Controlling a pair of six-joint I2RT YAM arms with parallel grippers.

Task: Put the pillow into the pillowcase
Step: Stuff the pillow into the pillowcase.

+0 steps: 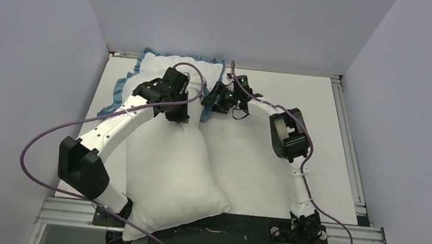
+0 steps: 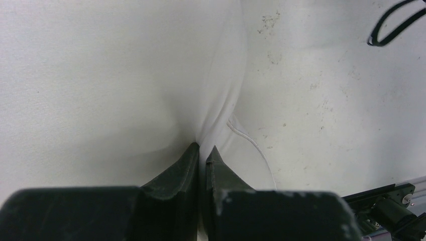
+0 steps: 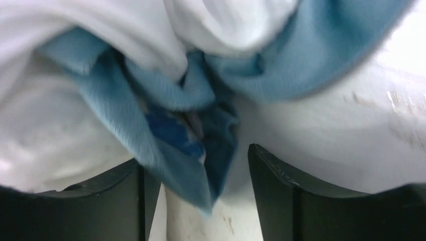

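Observation:
The plump white pillow [image 1: 167, 165] lies lengthwise from the table's near edge to the far left. Its far end sits among the pillowcase [image 1: 122, 92], whose blue ruffled edge shows on the left and beside the right gripper. My left gripper [image 1: 176, 116] is shut on a pinched fold of the white pillow [image 2: 100, 75], its tips [image 2: 203, 150] close together. My right gripper [image 1: 213, 99] is open. The blue pillowcase edge [image 3: 166, 90] hangs loose between its fingers [image 3: 197, 156], gripped by neither.
The white table [image 1: 267, 181] is walled on three sides, with a metal rail [image 1: 345, 119] along its right edge. Purple cables loop from both arms. A black cable [image 2: 394, 22] hangs in a loop from the right gripper over the scuffed table surface [image 2: 326, 100].

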